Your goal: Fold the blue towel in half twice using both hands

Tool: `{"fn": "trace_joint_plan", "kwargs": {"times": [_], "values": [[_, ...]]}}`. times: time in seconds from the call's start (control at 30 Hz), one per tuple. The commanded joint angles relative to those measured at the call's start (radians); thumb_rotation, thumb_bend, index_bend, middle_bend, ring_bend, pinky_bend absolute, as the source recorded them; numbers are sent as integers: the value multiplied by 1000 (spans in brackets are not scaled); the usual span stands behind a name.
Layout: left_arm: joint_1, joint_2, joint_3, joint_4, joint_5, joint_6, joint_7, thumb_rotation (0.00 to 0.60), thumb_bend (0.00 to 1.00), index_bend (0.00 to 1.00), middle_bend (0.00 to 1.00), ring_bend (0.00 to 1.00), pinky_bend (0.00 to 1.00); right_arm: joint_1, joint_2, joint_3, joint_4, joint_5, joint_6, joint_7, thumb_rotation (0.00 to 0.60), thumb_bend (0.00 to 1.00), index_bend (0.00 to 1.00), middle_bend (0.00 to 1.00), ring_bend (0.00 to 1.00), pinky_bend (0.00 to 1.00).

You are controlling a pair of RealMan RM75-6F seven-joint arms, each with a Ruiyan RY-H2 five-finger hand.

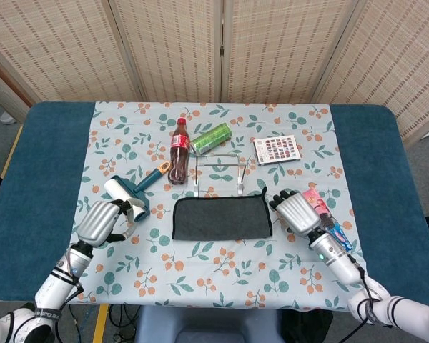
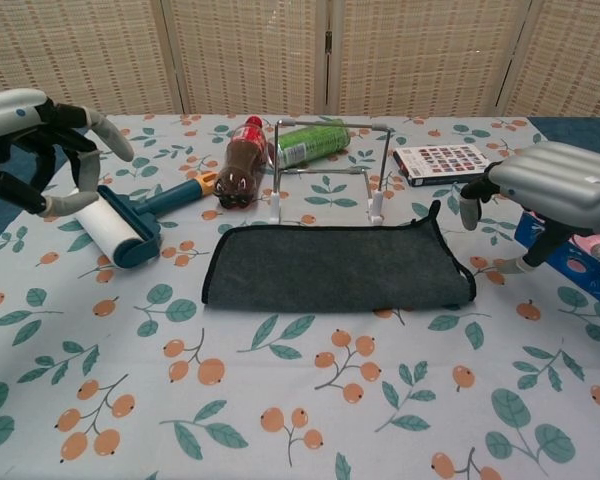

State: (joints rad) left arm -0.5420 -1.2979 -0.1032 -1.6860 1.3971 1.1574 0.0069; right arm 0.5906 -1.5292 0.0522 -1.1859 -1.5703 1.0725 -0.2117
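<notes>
The towel (image 1: 222, 218) (image 2: 338, 267) lies flat in the middle of the table as a long dark grey rectangle with a black hem, a small loop sticking up at its far right corner. My right hand (image 1: 296, 212) (image 2: 555, 192) hovers just off the towel's right edge, fingers apart, holding nothing. My left hand (image 1: 99, 223) (image 2: 30, 130) is well to the left of the towel, over the lint roller, fingers loosely curved and empty.
A lint roller (image 1: 126, 194) (image 2: 126, 229) lies left of the towel. Behind the towel stand a wire rack (image 2: 328, 170), a cola bottle (image 1: 179, 151) and a green can (image 1: 211, 138). A patterned card (image 1: 277, 150) lies at the back right, a colourful box (image 1: 326, 216) under my right hand.
</notes>
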Motion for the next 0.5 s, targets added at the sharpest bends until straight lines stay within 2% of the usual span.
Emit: {"fn": "trace_joint_plan", "kwargs": {"times": [0.03, 0.27, 0.5], "values": [[2, 1, -1, 0, -1, 0, -1, 600, 363, 307, 572, 458, 648, 25, -35, 11, 52, 5, -24, 15, 600, 77, 444, 401, 304, 507], [9, 6, -3, -1, -4, 3, -8, 600, 363, 305, 566, 455, 648, 64, -96, 2, 162, -10, -51, 50, 600, 76, 444, 396, 299, 503], [14, 11, -3, 1, -5, -1, -16, 600, 363, 304, 560, 452, 647, 85, -132, -13, 222, -30, -53, 68, 600, 76, 444, 386, 286, 502]]}}
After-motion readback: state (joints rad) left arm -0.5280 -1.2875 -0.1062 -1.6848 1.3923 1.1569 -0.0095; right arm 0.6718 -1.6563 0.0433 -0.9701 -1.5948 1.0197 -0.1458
